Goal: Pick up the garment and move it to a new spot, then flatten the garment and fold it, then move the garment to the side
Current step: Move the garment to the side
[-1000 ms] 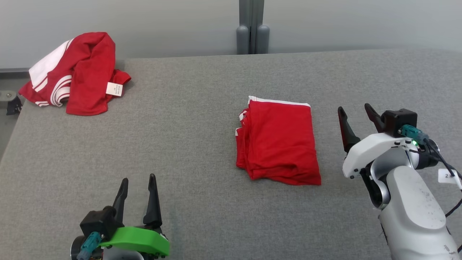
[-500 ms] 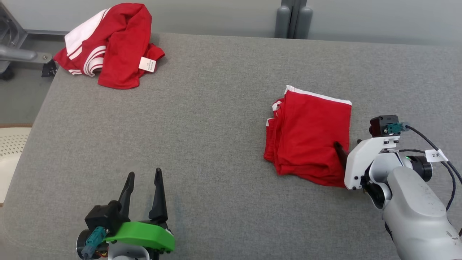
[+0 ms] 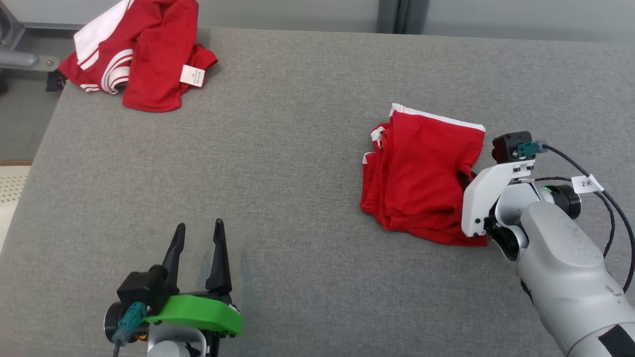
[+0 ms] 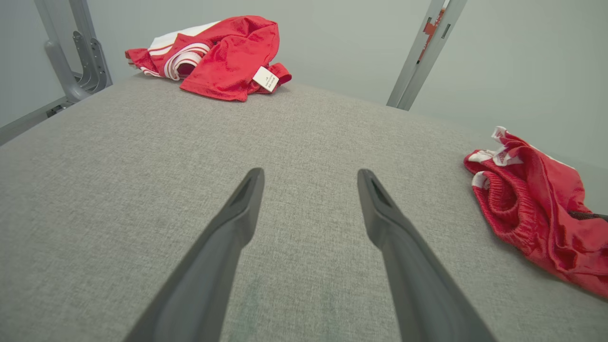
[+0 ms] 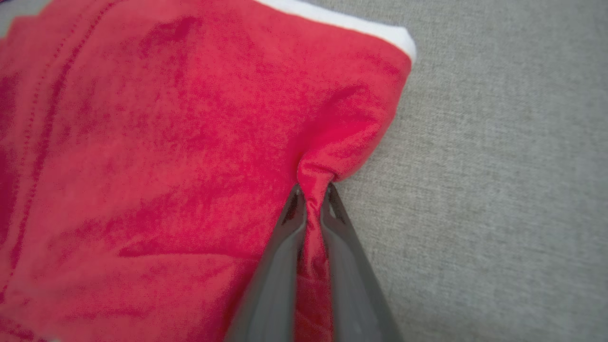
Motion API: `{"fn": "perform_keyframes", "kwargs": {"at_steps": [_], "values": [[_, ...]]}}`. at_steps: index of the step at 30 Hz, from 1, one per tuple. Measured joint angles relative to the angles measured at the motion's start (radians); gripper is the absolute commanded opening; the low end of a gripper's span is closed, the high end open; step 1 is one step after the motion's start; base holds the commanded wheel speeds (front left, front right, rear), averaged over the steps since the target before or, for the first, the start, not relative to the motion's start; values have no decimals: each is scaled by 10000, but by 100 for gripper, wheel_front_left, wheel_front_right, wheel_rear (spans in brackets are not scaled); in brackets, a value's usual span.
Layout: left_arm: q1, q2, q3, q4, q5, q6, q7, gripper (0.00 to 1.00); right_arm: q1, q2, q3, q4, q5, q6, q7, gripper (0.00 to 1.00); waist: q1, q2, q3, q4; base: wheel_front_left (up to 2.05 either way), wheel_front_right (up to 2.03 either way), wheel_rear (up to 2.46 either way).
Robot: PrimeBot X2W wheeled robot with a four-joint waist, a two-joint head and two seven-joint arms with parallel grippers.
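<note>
The folded red garment [image 3: 421,173] with a white hem lies on the right half of the grey table [image 3: 278,148]. My right gripper [image 5: 312,190] is shut on a pinch of its right edge, and the cloth bunches up between the fingers. In the head view the white wrist covers that grip, at the garment's right side. The garment [image 4: 532,218] also shows at the right of the left wrist view. My left gripper [image 3: 198,230] hovers open and holds nothing near the table's front left, far from the garment.
A second, crumpled red and white garment [image 3: 144,54] with a white label lies at the table's far left corner. A grey post [image 3: 394,15] stands behind the table. The table's left edge drops to the floor, where a pale perforated object [image 3: 10,193] sits.
My right gripper moved from beside the folded garment onto its right edge and shut on the cloth, puckering it. The head camera shifted. The left gripper stayed open and still.
</note>
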Motion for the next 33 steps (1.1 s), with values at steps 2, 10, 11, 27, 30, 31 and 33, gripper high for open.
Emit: {"fn": "perform_keyframes", "kwargs": {"at_steps": [2, 10, 11, 27, 30, 31, 33], "values": [[-92, 0, 27, -71, 100, -40, 0, 100, -156, -115, 144, -19, 13, -2, -182, 0, 0, 0, 38, -175, 0, 0, 0], [-547, -4, 67, -525, 460, -176, 0, 100, -786, -932, 570, -374, 63, -2, -871, 0, 0, 0, 300, -1322, 0, 0, 0], [-593, -2, 36, -546, 523, -213, 0, 100, -827, -1012, 552, -385, 81, -2, -932, 0, 0, 0, 342, -1470, 0, 0, 0], [-1369, 267, -27, -426, 1168, -531, 0, 100, -1230, -1116, -320, 151, 52, -2, -2462, 0, 0, 1, 1553, -4208, 0, 0, 0], [-1440, 301, -56, -435, 1214, -556, 0, 100, -1431, -1039, -337, 351, -150, -2, -2821, 0, 0, 0, 1856, -4400, 0, 0, 0], [-1463, 311, -65, -447, 1221, -556, 0, 100, -1517, -1053, -341, 430, -228, -2, -2913, 0, 0, 0, 1935, -4429, 0, 0, 0], [-1520, 337, -71, -499, 1237, -535, 0, 100, -1745, -1141, -349, 623, -441, -2, -3103, 0, 0, 0, 2115, -4453, 0, 0, 0]]}}
